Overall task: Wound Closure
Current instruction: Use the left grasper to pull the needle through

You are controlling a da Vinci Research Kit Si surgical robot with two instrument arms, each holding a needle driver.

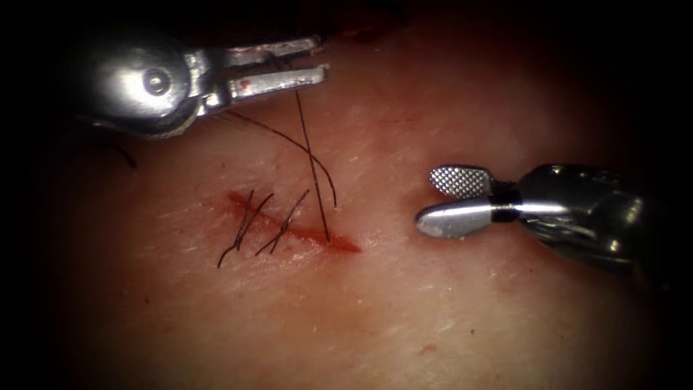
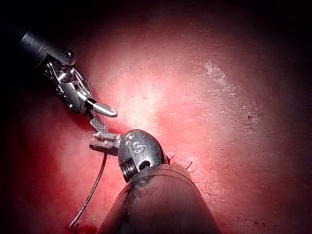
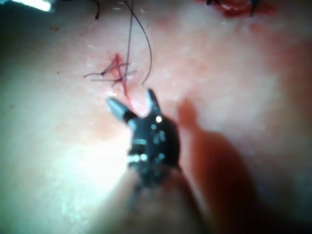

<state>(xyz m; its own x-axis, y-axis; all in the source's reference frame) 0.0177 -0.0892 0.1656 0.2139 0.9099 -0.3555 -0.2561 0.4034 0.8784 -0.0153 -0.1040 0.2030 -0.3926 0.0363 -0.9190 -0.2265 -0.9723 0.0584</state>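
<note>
The cut (image 1: 296,230) runs as a red slanted line across the tissue (image 1: 447,303), with two stitches (image 1: 249,220) across its left part and their cut ends sticking out. A dark thread (image 1: 312,166) rises from the cut's right end to my left tool (image 1: 321,58), up and left of the cut. Its jaws are shut on the thread, and a second strand (image 1: 321,162) curves loose beside it. My right tool (image 1: 427,201) hovers right of the cut, jaws open and holding nothing. In the left wrist view the thread (image 2: 92,190) hangs from the left tool (image 2: 100,143).
Red fluid lines the cut. A short loose end of thread (image 1: 128,157) lies on the tissue at far left. In the right wrist view the open right tool (image 3: 131,100) sits close to the cut (image 3: 118,73), and another red patch (image 3: 239,7) lies farther off.
</note>
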